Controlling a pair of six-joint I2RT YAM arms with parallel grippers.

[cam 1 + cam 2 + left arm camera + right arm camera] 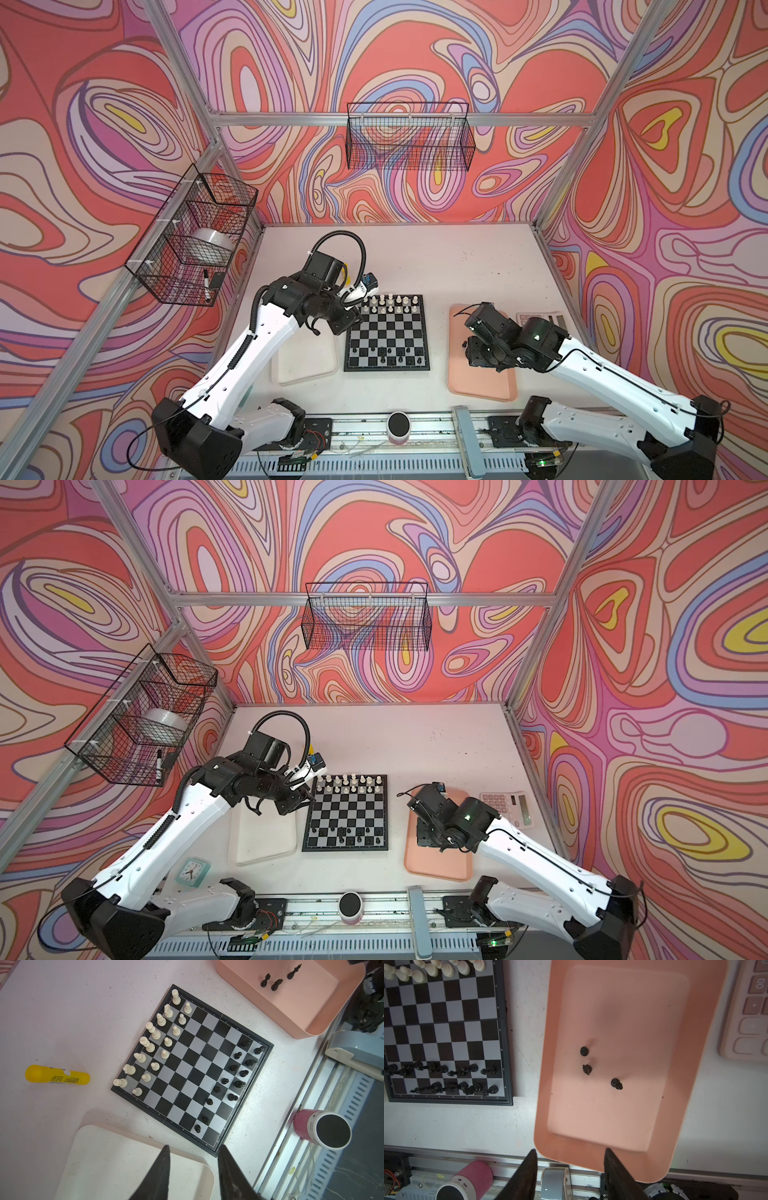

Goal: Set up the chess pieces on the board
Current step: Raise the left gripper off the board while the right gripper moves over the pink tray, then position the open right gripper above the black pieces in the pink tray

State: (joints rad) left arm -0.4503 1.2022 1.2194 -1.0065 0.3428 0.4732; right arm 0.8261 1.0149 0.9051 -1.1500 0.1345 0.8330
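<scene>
Swirled pink walls surround a pale desk (415, 257). On it the board (388, 328) lies flat, its edges parallel to the desk's edges; in both top views the left arm partly covers its far left corner. White pieces (149, 1045) fill the two far rows. Black pieces (239, 1084) stand in the near rows, and their kinds are hard to tell on dark squares. Three more black pieces (586, 1069) stand in the pink tray (554, 1022). The left hand (194, 1147) and the right hand (570, 1150) are both released, fingers apart, grasping nothing.
</scene>
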